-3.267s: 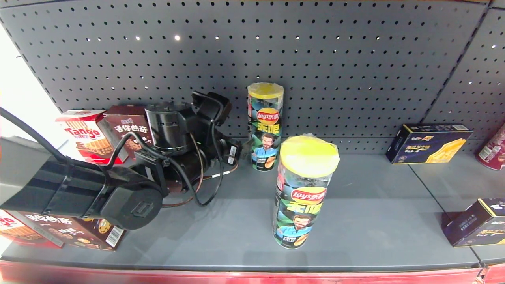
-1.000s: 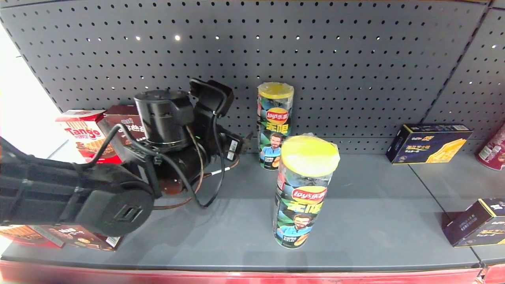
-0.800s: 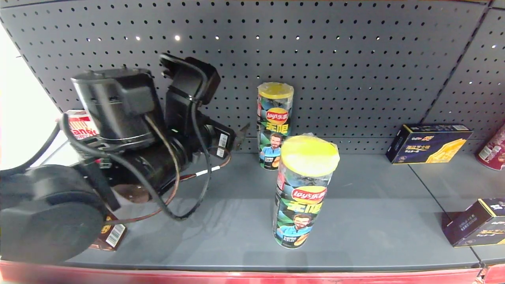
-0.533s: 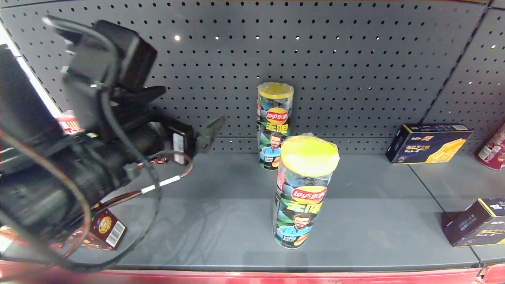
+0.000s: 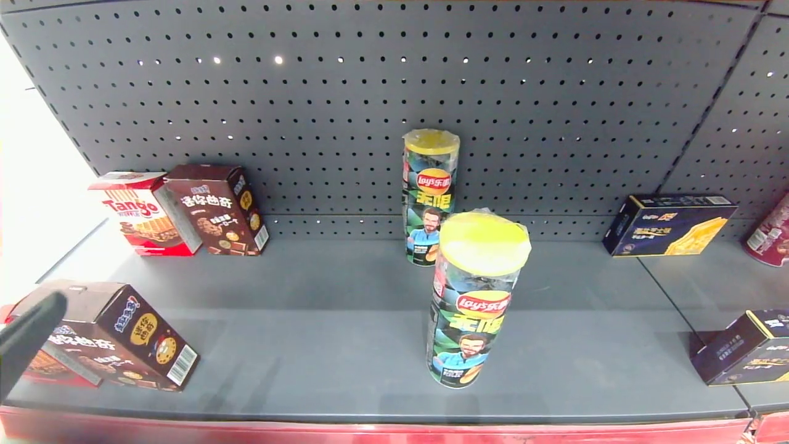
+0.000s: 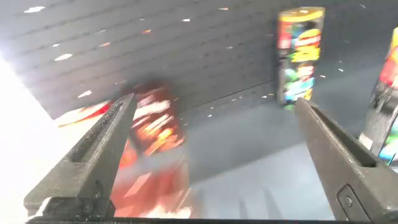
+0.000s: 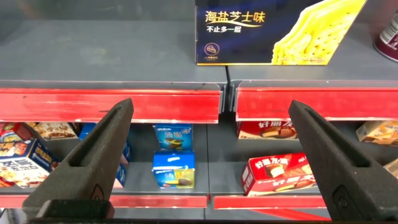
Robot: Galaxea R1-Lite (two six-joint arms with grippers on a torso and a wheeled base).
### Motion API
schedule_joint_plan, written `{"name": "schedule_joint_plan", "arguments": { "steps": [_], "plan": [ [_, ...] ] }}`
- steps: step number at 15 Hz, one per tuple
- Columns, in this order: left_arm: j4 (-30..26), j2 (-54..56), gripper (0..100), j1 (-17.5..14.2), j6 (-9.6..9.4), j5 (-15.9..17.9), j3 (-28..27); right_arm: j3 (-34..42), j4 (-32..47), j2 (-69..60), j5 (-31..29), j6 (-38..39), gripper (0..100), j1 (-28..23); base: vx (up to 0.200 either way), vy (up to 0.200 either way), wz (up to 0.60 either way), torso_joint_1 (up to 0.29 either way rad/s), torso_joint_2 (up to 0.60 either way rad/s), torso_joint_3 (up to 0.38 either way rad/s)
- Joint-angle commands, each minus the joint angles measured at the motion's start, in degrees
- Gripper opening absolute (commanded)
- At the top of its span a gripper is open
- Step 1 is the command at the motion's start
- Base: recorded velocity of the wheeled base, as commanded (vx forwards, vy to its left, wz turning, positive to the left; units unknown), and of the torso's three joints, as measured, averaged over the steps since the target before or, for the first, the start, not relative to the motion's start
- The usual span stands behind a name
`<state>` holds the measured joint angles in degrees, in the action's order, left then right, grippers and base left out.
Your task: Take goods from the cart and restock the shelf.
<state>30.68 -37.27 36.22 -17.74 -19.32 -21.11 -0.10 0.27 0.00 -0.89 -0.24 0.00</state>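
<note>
Step in hand: judged to be between items. Two chip cans stand on the shelf and neither gripper carries anything, so placing looks done for this round.
Left gripper: fingers spread wide, nothing between them. It faces the shelf, and its picture is blurred.
Left arm: a dark tip at the lower left edge of the head view, in front of a brown cookie box.
Right gripper: fingers spread wide, empty, held before the red price rails of the shelving.
Rear can: upright, centre of the head view, close to the pegboard back.
Front can: upright, just right of and below the rear one, nearer the shelf's front edge. The two are apart, not touching.
Next move: likely a turn to the cart for another item. It calls for a firm side grip on whatever comes next, and a free spot beside the cans.
Surface: grey metal shelf, flat, with bare room left and right of the cans.
Left end: red wafer box and brown box side by side at the back.
Right end: dark blue cracker box at the back, a second blue box at the front.
Below: lower shelves stocked with small boxes.
</note>
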Motion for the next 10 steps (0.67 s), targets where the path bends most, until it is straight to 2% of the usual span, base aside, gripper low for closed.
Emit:
{"name": "schedule_joint_plan", "arguments": {
  "steps": [1,2,3,4,5,7,8,9,10],
  "plan": [
    [-4.2,14.5,100,-9.1,2.09,5.1,7.7,0.0,0.0,0.1,0.0,0.0,100,0.0,0.000,0.000,0.00,0.000,0.00,0.000],
    [-4.3,15.4,100,-12.8,2.88,8.2,10.0,0.0,0.0,0.0,0.0,0.0,100,0.0,0.000,0.000,0.00,0.000,0.00,0.000],
    [-4.3,19.2,100,-21.2,5.52,14.6,13.2,0.0,0.0,0.0,0.0,0.0,100,0.0,0.000,0.000,0.00,0.000,0.00,0.000],
    [-4.3,21.6,100,-27.1,7.54,20.3,15.1,0.0,0.0,0.1,0.0,0.0,100,0.0,0.000,0.000,0.00,0.000,0.00,0.000],
    [-3.9,23.2,100,-32.0,8.77,26.4,17.2,0.0,0.0,0.0,0.0,0.0,100,0.0,0.000,0.000,0.00,0.000,0.00,0.000],
    [-4.7,23.8,100,-35.5,9.65,31.6,20.1,0.0,0.0,0.0,0.0,0.0,100,0.0,0.000,0.000,0.00,0.000,0.00,0.000],
    [-6.9,26.1,100,-35.8,10.88,32.0,21.1,0.0,0.0,0.0,0.0,0.0,100,0.0,0.000,0.000,0.00,0.000,0.00,0.000],
    [-13.5,30.4,100,-35.3,11.58,32.1,21.1,0.0,0.0,0.1,0.0,0.0,100,0.0,0.000,0.000,0.00,0.000,0.00,0.000],
    [-17.8,32.0,100,-35.0,11.58,32.1,21.1,0.0,0.0,0.1,0.0,0.0,100,0.0,0.000,0.000,0.00,0.000,0.00,0.000]
  ]
}}
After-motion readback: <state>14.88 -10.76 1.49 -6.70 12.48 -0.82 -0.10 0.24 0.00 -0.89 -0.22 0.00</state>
